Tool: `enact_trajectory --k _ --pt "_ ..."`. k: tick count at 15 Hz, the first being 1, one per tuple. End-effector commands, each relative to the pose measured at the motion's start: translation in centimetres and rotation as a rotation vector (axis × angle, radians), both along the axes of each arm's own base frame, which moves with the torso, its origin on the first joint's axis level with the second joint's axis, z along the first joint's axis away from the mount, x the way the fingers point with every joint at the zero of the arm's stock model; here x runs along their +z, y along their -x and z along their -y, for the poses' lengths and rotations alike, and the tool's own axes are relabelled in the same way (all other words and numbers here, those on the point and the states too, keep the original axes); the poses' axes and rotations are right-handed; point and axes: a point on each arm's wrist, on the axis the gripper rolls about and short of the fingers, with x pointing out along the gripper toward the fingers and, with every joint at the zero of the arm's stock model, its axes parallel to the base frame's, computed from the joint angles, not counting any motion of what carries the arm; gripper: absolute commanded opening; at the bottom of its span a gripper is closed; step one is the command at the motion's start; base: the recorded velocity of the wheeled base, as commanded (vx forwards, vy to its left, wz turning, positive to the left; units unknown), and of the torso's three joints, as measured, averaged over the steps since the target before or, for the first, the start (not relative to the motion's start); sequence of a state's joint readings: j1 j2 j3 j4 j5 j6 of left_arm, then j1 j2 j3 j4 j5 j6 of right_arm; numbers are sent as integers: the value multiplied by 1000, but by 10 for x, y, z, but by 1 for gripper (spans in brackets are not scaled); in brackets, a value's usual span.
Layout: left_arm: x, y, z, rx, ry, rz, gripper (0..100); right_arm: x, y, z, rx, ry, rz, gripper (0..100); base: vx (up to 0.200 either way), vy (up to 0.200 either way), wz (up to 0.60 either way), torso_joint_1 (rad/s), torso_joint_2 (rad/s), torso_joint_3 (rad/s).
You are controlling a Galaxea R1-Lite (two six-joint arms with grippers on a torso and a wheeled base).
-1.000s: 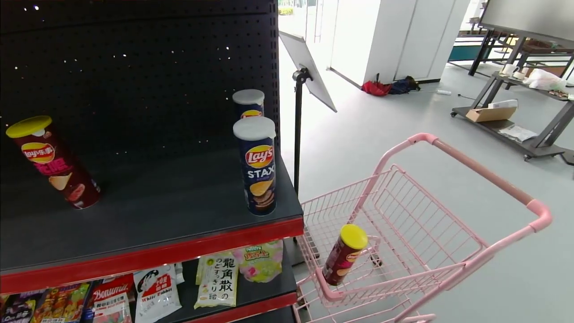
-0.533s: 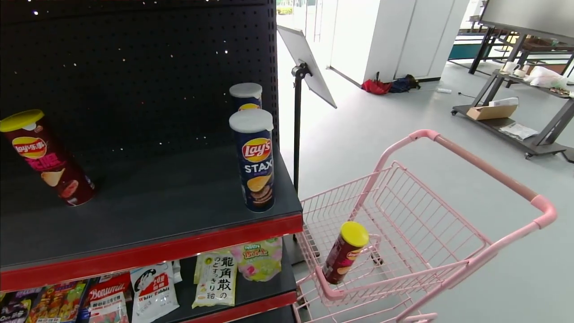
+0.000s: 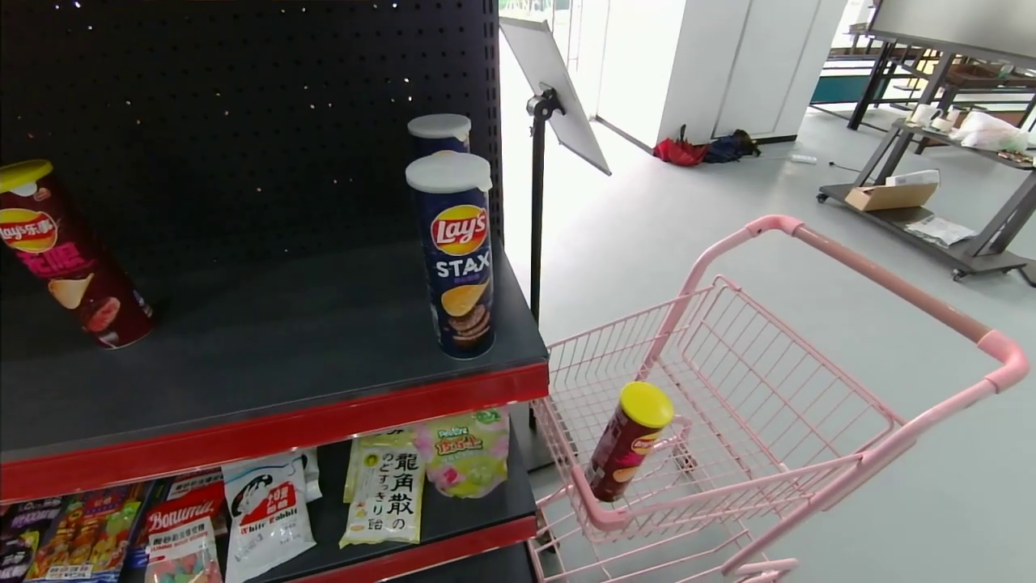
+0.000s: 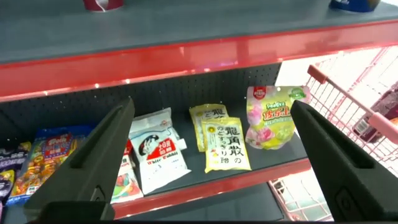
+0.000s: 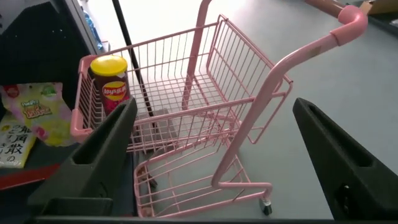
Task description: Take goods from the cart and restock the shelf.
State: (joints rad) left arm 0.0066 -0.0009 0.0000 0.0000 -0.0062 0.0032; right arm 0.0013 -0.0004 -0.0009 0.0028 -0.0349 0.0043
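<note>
Down in the pink wire cart (image 3: pixel 890 283), a maroon cylindrical chip can with a yellow lid (image 3: pixel 627 445) is seen in the corner nearest the shelf, a round red-and-yellow logo on its side. Up on the black red-edged shelf (image 3: pixel 283 429), two dark blue white-lidded cans (image 3: pixel 455 259) are lined up at the right end, and a second maroon can (image 3: pixel 65 259) is placed far left. The left gripper (image 4: pixel 212 106) is held spread and empty before the printed snack bags (image 4: pixel 227 143). The right gripper (image 5: pixel 214 102) is likewise spread, facing the cart.
</note>
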Motion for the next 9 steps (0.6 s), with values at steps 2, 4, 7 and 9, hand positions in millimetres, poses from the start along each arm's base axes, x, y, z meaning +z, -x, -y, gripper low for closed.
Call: enact_trajectory --k 2,4,7,9 --pt "0 0 0 1 0 -1 100 0 0 0 0 0 0 100 0 0 0 -144 398 239" --pt "0 0 0 1 0 -1 100 0 0 0 0 0 -2 100 0 0 0 -159 440 273" --pt "0 0 0 1 0 -1 100 0 0 0 0 3 -2 100 0 0 0 -186 535 339" --pt "0 0 0 1 0 -1 100 0 0 0 0 4 -2 100 0 0 0 -185 547 359"
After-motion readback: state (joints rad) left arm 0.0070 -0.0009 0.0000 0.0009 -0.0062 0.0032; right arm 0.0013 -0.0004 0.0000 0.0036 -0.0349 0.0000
